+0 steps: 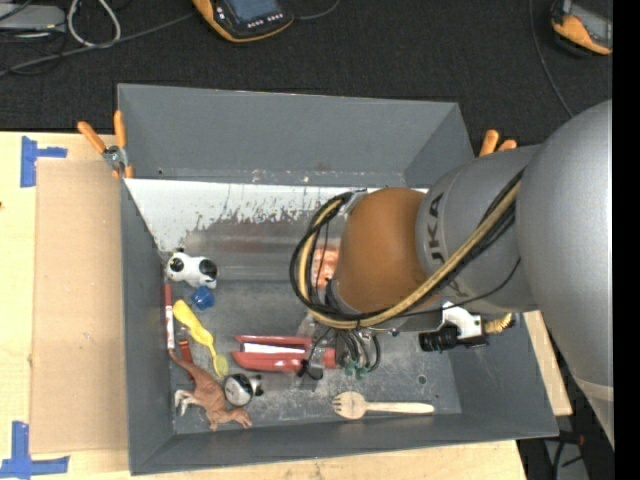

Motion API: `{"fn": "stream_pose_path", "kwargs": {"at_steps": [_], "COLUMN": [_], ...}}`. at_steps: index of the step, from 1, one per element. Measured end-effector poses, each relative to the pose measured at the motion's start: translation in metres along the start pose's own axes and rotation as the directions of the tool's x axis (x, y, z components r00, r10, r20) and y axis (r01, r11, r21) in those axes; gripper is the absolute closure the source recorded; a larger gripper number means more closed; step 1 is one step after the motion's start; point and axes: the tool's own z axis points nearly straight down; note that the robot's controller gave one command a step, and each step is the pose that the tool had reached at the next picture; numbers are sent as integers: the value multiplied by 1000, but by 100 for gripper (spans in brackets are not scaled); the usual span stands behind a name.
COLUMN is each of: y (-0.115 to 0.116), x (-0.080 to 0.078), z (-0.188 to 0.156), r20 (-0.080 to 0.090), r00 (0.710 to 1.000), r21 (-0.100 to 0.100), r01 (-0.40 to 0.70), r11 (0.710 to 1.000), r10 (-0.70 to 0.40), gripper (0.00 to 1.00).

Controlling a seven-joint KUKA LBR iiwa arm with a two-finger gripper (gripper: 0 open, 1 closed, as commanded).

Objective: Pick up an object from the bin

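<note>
Grey metal bin (300,138), sloped walls, flat floor with loose things mostly on the left and front. The arm (560,238) comes in from the right and bends down over the middle of the floor. An orange cover (375,248) sits at the wrist, with black and yellow cables (310,268) looped round it.

The gripper (338,360) is low, close to the bin floor, front of centre. Its tip is at the right end of a red bar (270,353), a flat red piece with a pale stripe that lies roughly crosswise on the floor. Whether it touches the bar or is just beside it cannot be made out. The cover and cables shade the tip, so I cannot tell whether the gripper is released or clenched, and nothing is seen held in it.

A small wooden fork (390,407) lies just in front of the gripper, head to the left and handle to the right, flat on the floor, apart from the red bar.

Left of the bar:
- A round metal thing (237,388) with a dark face, near the bar's left end.
- A brown toy dinosaur (210,396) in the front left corner, just beside the round thing.
- A yellow spoon-like utensil (195,330), lying slantwise.
- A thin red stick (168,318) along the foot of the left wall.
- A small blue piece (202,296).
- A black-and-white toy animal (190,266) behind the blue piece, furthest back of the group.
</note>
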Motion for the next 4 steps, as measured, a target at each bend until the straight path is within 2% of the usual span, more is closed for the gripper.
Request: {"fn": "stream_pose_path", "kwargs": {"at_steps": [1, 2, 4], "y": [-1, 0, -1], "x": [2, 1, 1], "z": [-31, -58, -91], "r20": [-5, -1, -4], "r00": [1000, 1000, 1000], "r21": [2, 0, 1], "r01": [1, 1, 4], "r11": [1000, 1000, 1000], "r10": [-1, -1, -4], "gripper": [100, 100, 100]}}
